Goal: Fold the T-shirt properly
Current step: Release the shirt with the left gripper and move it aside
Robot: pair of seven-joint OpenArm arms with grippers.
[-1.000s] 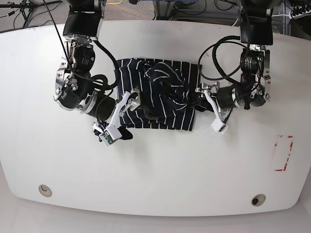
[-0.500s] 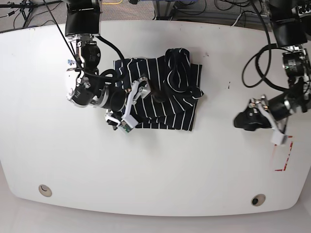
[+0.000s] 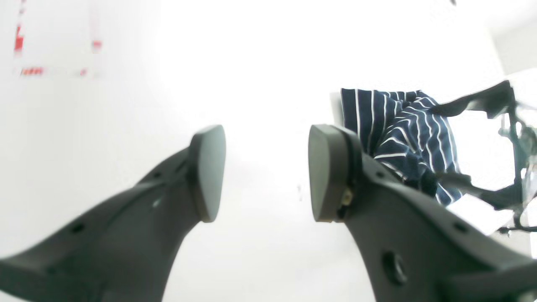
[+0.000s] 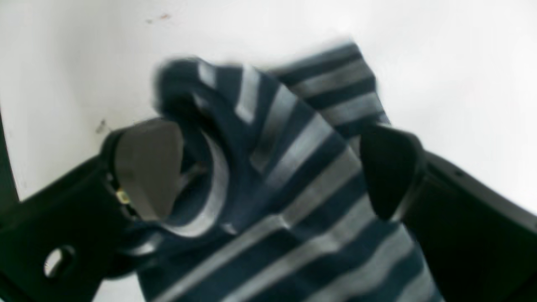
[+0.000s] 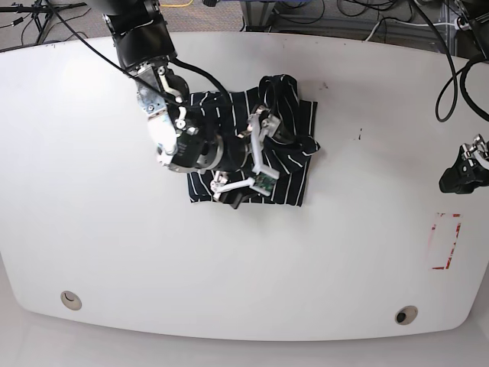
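The T-shirt (image 5: 286, 164), black with thin white stripes, lies as a rumpled, partly folded bundle on the white table (image 5: 153, 260), with a bunched ridge at its top right. My right gripper (image 5: 258, 162) hangs over the middle of it, open wide. In the right wrist view a humped fold of the T-shirt (image 4: 277, 167) sits between the spread fingers (image 4: 147, 167), unpinched. My left gripper (image 5: 458, 176) is far off at the table's right edge. Its wrist view shows the left gripper (image 3: 266, 172) open with nothing in it and the T-shirt (image 3: 402, 130) in the distance.
A red tape rectangle (image 5: 445, 241) marks the table near the right edge, just below my left gripper. Two round holes (image 5: 70, 299) (image 5: 406, 314) sit near the front edge. Cables and stands lie beyond the back edge.
My left arm drew away from the T-shirt to the table's right edge. My right gripper swept right, from the shirt's left edge onto its middle. The bunched fold shifted up and right.
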